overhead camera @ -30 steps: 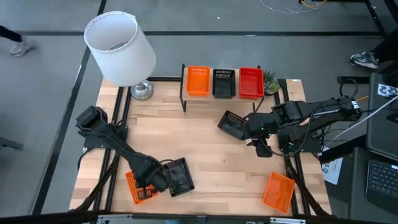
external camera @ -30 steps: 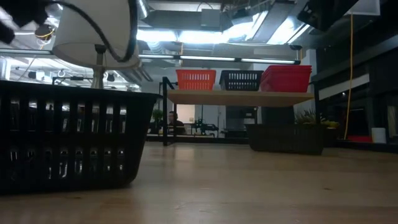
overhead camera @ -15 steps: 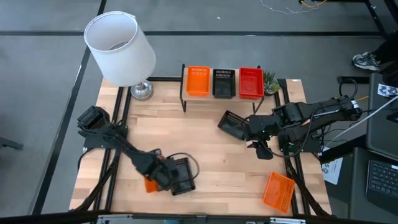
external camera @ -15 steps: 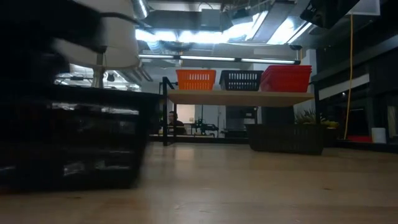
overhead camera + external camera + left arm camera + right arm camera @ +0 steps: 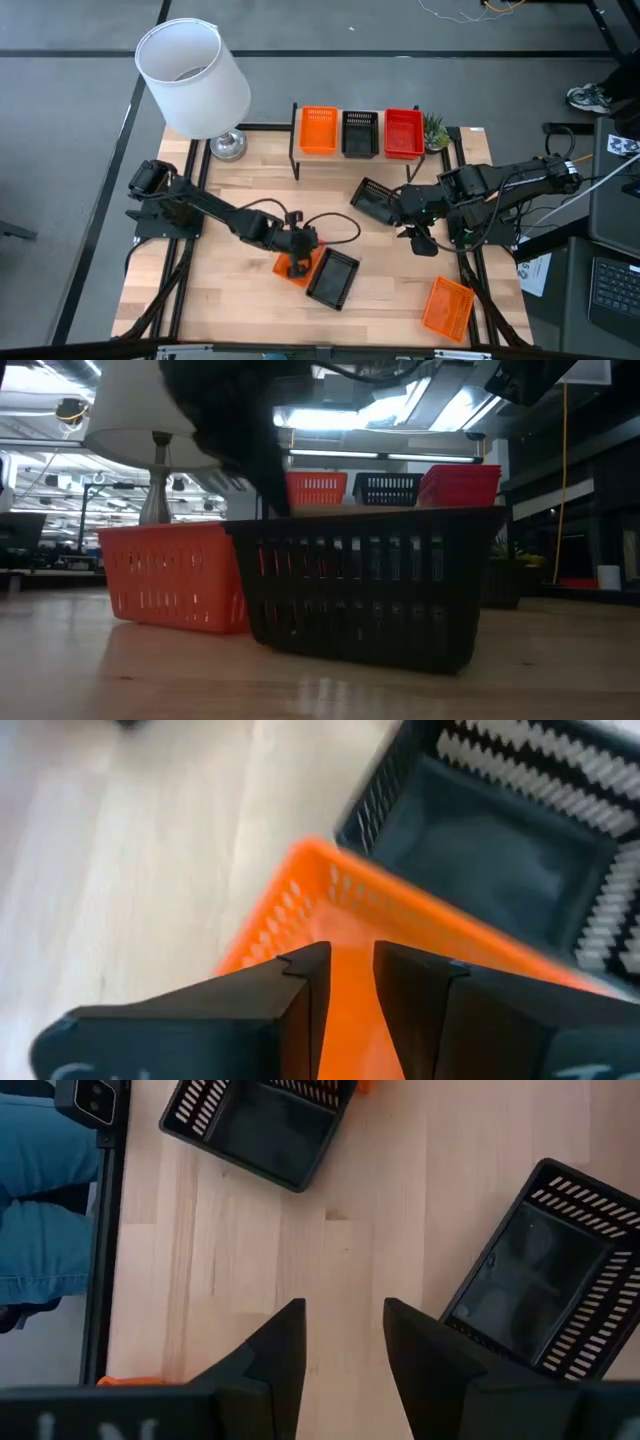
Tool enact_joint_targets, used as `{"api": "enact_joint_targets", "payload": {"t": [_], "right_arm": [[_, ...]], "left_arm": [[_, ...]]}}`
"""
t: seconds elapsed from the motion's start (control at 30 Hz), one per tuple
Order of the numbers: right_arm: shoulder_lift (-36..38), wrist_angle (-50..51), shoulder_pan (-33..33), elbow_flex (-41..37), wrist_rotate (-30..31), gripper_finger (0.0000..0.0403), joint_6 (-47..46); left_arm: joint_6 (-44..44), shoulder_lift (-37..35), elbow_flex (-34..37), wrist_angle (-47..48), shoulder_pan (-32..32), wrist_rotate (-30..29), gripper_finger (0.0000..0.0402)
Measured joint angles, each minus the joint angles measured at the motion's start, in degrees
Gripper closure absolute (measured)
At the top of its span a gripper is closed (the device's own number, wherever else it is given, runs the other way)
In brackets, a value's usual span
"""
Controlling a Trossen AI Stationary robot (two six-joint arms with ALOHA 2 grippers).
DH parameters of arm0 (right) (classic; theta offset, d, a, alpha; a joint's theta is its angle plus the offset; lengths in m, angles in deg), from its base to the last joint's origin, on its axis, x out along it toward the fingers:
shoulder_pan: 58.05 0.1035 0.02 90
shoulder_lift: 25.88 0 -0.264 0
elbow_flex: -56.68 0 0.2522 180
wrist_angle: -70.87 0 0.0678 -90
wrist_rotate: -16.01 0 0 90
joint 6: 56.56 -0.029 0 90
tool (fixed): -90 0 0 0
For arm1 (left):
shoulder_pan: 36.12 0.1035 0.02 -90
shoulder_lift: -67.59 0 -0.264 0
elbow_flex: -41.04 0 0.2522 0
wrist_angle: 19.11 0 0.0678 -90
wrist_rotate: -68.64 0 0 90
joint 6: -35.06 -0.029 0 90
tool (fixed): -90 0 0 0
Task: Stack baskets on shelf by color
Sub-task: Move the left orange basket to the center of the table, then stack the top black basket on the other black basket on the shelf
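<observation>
My left gripper (image 5: 298, 262) is at the table's middle, shut on an orange basket (image 5: 287, 270) that stands on the tabletop. A black basket (image 5: 333, 277) stands against the orange basket's right side, and both rest on their bottoms in the low view. My right gripper (image 5: 420, 238) hangs open above the table at the right, beside a second black basket (image 5: 377, 200). Another orange basket (image 5: 447, 307) lies near the right front corner. The shelf (image 5: 385, 516) at the far edge carries an orange, a black and a red basket. My left gripper comes down slanting from the table's left onto the orange basket (image 5: 330, 910). Orange shows in the narrow gap between its fingers (image 5: 305, 980). The fingertips hide which wall they have. The basket stands upright with its bottom (image 5: 175, 622) on the table.
A white lamp (image 5: 192, 75) stands at the far left corner and a small plant (image 5: 434, 130) beside the shelf. A person's blue trouser leg (image 5: 40, 1210) shows beyond the table's edge. Bare tabletop lies between the two arms.
My left gripper has swung from the near left corner toward the table's middle, turning as it went. The orange basket has slid along the table with it. The black basket beside it has been shoved rightward and turned about.
</observation>
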Motion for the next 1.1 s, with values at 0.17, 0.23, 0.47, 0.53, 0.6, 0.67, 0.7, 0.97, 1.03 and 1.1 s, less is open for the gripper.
{"api": "enact_joint_targets", "payload": {"t": [0.17,0.23,0.47,0.53,0.6,0.67,0.7,0.97,1.03,1.1], "right_arm": [[-0.03,-0.47,0.04,0.04,3.01,0.0267,0.17],[-0.4,0.03,0.02,0.04,5.76,0.0267,-0.85],[-4.85,4.02,0.04,-1.41,7.41,0.0267,6.44],[-6.37,1.45,0.02,-3.77,7.54,0.0267,9.57],[-7.95,-3.32,0.0,-6.64,9.44,0.0267,9.4],[-9.16,-8.29,-0.02,-9.55,13.45,0.0267,6.9],[-9.76,-10.17,-0.19,-10.88,15.04,0.0267,6.3],[-11.87,-7.87,-0.39,-18.39,21.44,0.0267,8.45],[-11.87,-7.75,-0.39,-18.85,21.59,0.0267,11.39],[-11.86,-7.53,-0.39,-19.51,22.15,0.0267,14.05]], "left_arm": [[1.58,-2.91,-0.19,8.27,-1.77,2.42,0.0329],[1.22,-4.42,-0.19,12.41,-2.59,2.56,0.0329],[2.77,-11.14,-0.19,34.6,-3.07,-0.99,0.0329],[4.27,-12.78,-0.19,38.13,-2.59,-3.38,0.0329],[5.82,-14.46,-0.19,39.14,-1.9,-5.11,0.0329],[6.22,-15.15,-0.19,38.64,-1.55,-6.79,0.0329],[6.17,-15.49,-0.19,38.67,-1.55,-7.56,0.0329],[5.74,-15.57,-0.19,38.92,-1.27,-8.64,0.0329],[5.74,-15.57,-0.19,38.63,-1.27,-8.66,0.0329],[5.77,-15.57,-0.19,38.67,-1.27,-9.03,0.0329]]}}
